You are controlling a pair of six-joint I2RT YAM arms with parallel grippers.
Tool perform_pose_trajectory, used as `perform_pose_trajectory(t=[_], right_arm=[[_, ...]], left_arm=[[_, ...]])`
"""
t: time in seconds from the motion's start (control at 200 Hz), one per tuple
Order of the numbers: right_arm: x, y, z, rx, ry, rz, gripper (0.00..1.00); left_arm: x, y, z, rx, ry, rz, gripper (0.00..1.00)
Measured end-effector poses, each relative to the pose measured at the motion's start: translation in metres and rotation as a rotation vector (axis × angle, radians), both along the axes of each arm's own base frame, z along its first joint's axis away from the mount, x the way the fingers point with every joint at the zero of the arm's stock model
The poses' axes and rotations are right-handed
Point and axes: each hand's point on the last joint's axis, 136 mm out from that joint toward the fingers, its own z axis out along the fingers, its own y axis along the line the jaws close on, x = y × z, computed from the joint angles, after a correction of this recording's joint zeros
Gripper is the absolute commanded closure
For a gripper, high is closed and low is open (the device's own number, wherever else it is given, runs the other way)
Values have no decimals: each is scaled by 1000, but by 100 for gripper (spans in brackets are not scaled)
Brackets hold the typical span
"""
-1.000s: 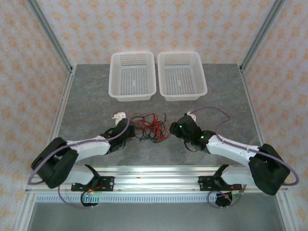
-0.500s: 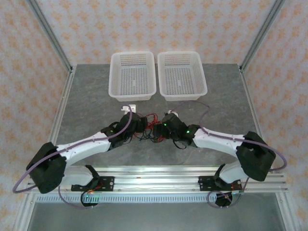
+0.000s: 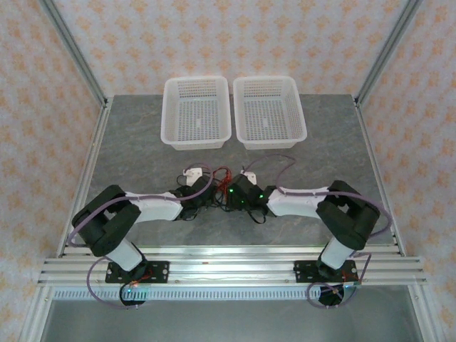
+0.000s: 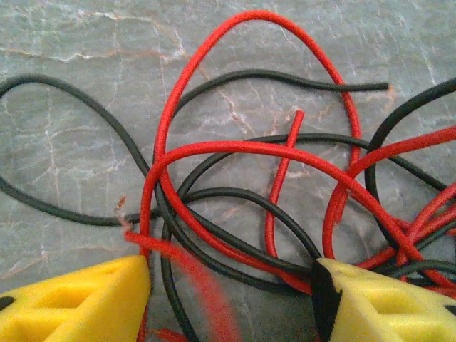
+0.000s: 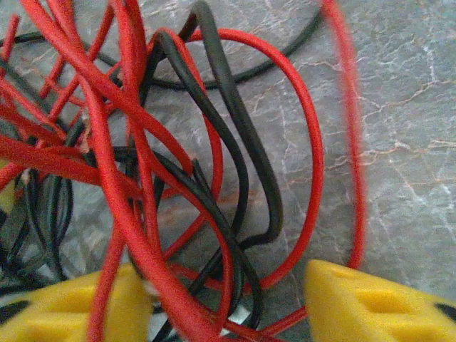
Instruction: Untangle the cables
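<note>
Left gripper (image 4: 231, 274), right gripper (image 5: 226, 278): both spread wide over red and black cables (image 4: 242, 146). One knot, nothing separated yet.

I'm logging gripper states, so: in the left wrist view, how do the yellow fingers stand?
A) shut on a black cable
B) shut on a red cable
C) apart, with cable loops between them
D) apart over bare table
C: the left gripper has its fingers apart, with red and black cables lying on the table between them.

Red cable (image 4: 198, 286) blurred, cut off below
</note>
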Motion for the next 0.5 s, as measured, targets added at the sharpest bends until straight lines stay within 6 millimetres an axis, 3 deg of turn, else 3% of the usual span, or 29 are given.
perform_pose_trajectory(t=[0.105,0.18,0.315,0.501], right_arm=[[5,0,-3,-19,-18,-23,79],[7,0,-2,-25,-34,-39,100],[10,-6,-1,-62,-62,-57,100],[13,-33,2,-204,-102,-77,100]], left_arm=[[6,3,0,3,-22,39,38],[7,6,0,1,-31,61,37],[9,22,-5,4,-35,113,37],[10,26,-4,-29,-48,139,36]])
